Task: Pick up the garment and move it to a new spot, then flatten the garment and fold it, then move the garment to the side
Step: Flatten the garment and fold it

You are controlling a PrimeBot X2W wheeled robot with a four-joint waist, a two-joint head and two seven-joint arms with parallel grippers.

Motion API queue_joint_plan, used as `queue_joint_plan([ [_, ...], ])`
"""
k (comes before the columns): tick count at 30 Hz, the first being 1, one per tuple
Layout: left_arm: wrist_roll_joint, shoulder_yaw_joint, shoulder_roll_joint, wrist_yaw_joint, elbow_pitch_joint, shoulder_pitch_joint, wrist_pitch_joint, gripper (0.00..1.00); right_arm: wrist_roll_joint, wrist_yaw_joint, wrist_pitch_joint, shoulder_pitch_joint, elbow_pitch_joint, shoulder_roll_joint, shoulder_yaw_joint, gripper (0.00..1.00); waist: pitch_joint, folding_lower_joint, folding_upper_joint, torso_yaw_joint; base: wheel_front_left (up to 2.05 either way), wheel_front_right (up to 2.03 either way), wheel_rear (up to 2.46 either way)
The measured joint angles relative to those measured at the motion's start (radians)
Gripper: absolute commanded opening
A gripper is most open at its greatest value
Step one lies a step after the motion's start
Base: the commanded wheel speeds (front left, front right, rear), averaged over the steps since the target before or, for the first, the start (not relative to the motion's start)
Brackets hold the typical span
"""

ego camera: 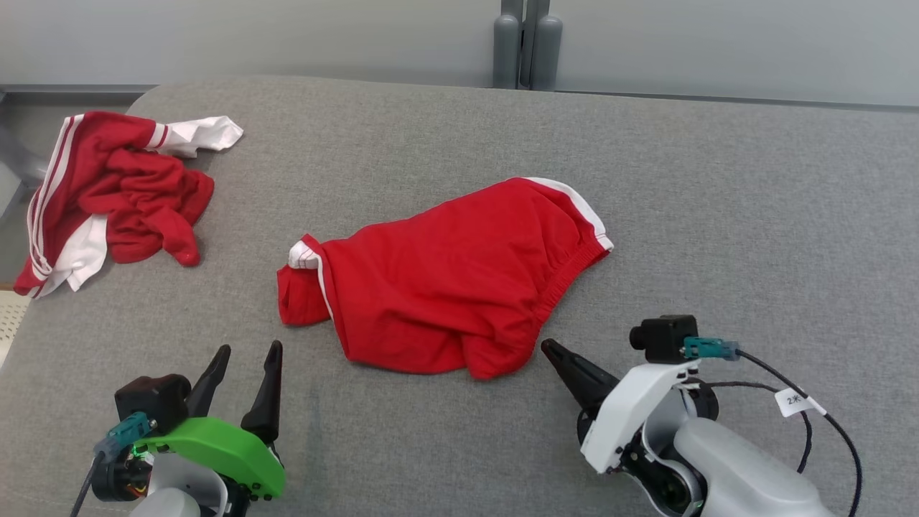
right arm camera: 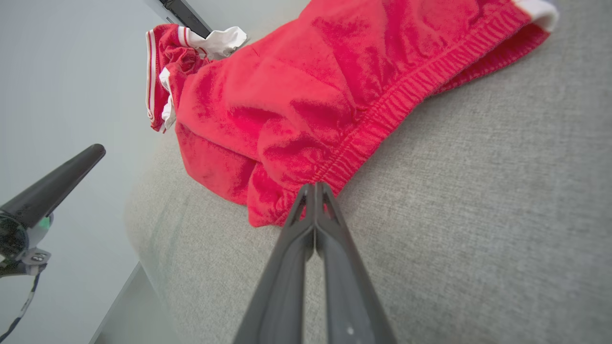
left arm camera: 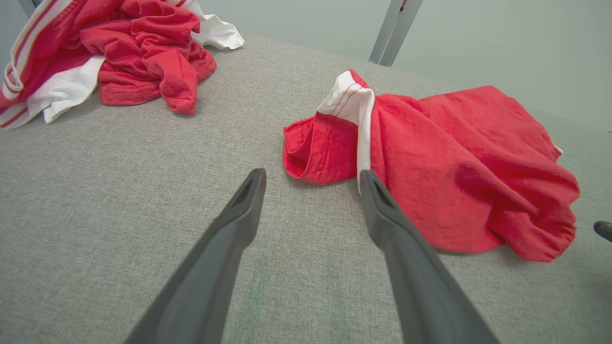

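Right end effector point(right arm camera: 315, 186) closed at garment point(right arm camera: 296, 110) hem, pinch unclear; left end effector point(left arm camera: 311, 173) open.

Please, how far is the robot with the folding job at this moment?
Done: nothing that shows; the red shorts lie crumpled, not flat, not folded. In hand: the right gripper is shut at their elastic waistband; whether it pinches cloth is unclear. The left gripper is open. Left: flatten, fold, move aside.

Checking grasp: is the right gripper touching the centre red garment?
Apart. Head view shows grey surface between right gripper and red garment; left wrist view agrees.
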Motion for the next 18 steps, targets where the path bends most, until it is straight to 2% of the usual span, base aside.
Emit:
queue_joint_plan([
  [3, -0.002, 0.001, -0.001, 0.000, 0.007, 0.002, -0.003, 1.00, 0.041, 0.000, 0.007, 0.001, -0.074, -0.067, 0.014, 0.00, -0.005, 0.0000, 0.0000, -0.013, 0.00, 0.00, 0.00],
  [6, -0.006, 0.000, -0.004, -0.001, 0.012, 0.006, -0.006, 1.00, 0.105, 0.000, 0.012, 0.013, -0.137, -0.133, -0.013, 0.00, -0.013, 0.0000, 0.0001, -0.025, 0.00, 0.00, 0.00],
  [9, -0.006, -0.003, -0.008, -0.005, 0.015, 0.006, -0.010, 1.00, 0.134, 0.000, 0.029, 0.029, -0.174, -0.164, -0.014, 0.09, -0.021, 0.0000, 0.0000, -0.033, 0.00, 0.00, 0.00],
  [10, -0.006, -0.005, -0.011, -0.007, 0.017, 0.006, -0.010, 1.00, 0.138, 0.000, 0.029, 0.032, -0.176, -0.162, -0.011, 0.23, -0.022, 0.0000, 0.0000, -0.033, 0.00, 0.00, 0.00],
  [11, -0.006, -0.008, -0.013, -0.009, 0.019, 0.005, -0.010, 1.00, 0.142, 0.000, 0.029, 0.034, -0.173, -0.157, -0.010, 0.66, -0.023, 0.0000, 0.0000, -0.031, 0.00, 0.00, 0.00],
  [12, -0.006, -0.011, -0.015, -0.009, 0.020, 0.004, -0.008, 1.00, 0.147, 0.000, 0.028, 0.035, -0.167, -0.151, -0.010, 1.00, -0.023, 0.0000, 0.0000, -0.029, 0.00, 0.00, 0.00],
  [18, -0.002, -0.018, -0.017, -0.016, 0.030, -0.009, -0.001, 1.00, 0.201, 0.000, 0.067, 0.029, -0.092, -0.065, 0.019, 1.00, -0.015, 0.0000, 0.0000, 0.000, 0.00, 0.00, 0.00],
])
